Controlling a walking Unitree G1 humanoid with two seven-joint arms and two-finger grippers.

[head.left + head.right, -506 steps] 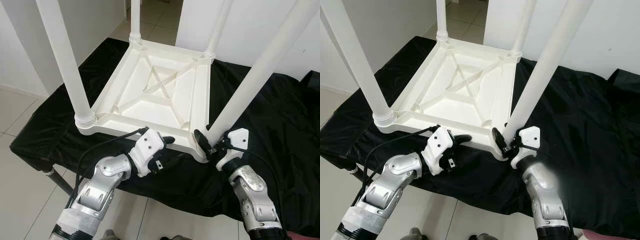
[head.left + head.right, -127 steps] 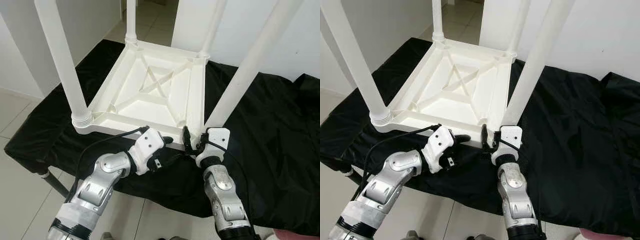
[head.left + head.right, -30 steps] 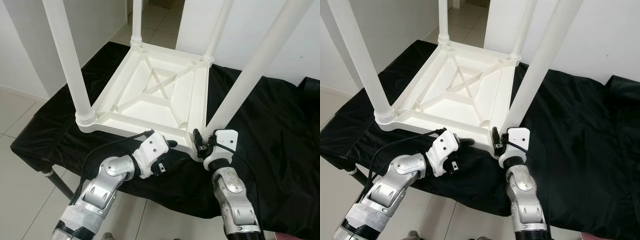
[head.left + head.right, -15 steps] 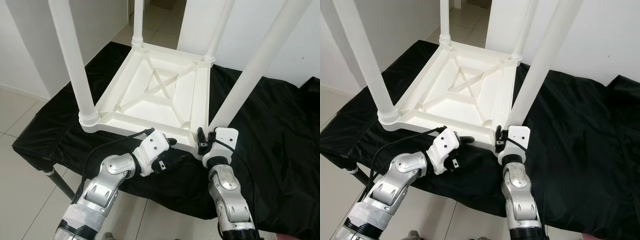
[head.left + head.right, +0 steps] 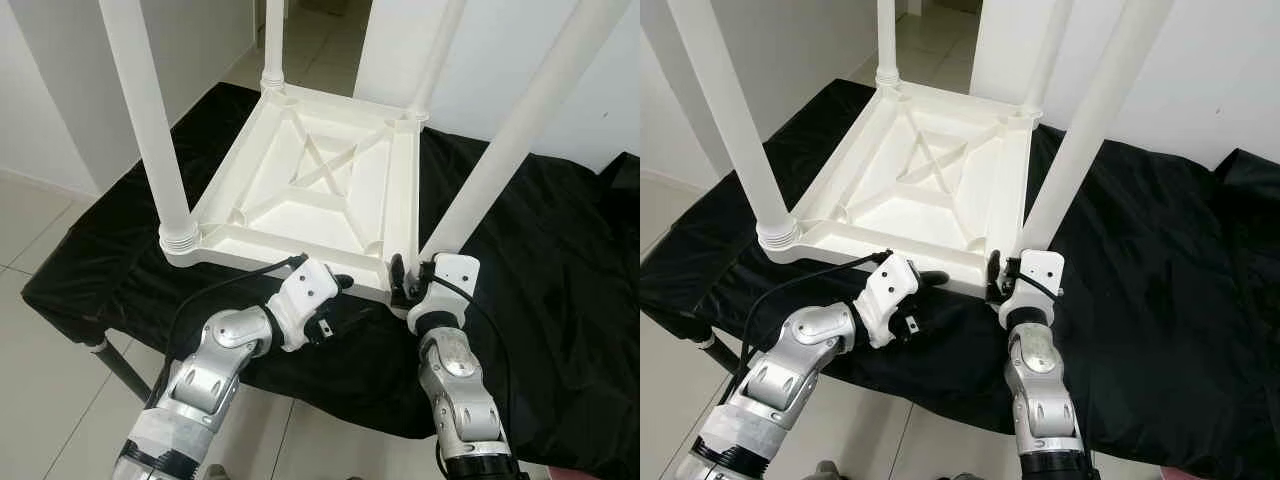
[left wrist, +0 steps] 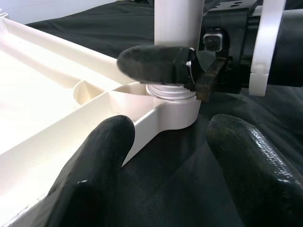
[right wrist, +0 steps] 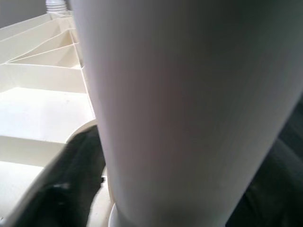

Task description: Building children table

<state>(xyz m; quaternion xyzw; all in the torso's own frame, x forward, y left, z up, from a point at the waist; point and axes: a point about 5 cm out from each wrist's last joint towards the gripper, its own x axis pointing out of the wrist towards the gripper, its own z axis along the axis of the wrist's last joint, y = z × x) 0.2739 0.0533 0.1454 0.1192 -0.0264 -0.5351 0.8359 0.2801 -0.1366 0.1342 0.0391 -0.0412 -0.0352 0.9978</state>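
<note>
Tabletop lies upside down on the black cloth that covers my desk, ribs up, with four white legs standing from its corners. My right gripper is at the near right leg, its fingers closed around the base just above the socket; in its wrist view the leg fills almost everything. My left gripper sits low at the near edge of the tabletop, just beside that corner (fingers spread wide, holding nothing). The near left leg stands well apart
</note>
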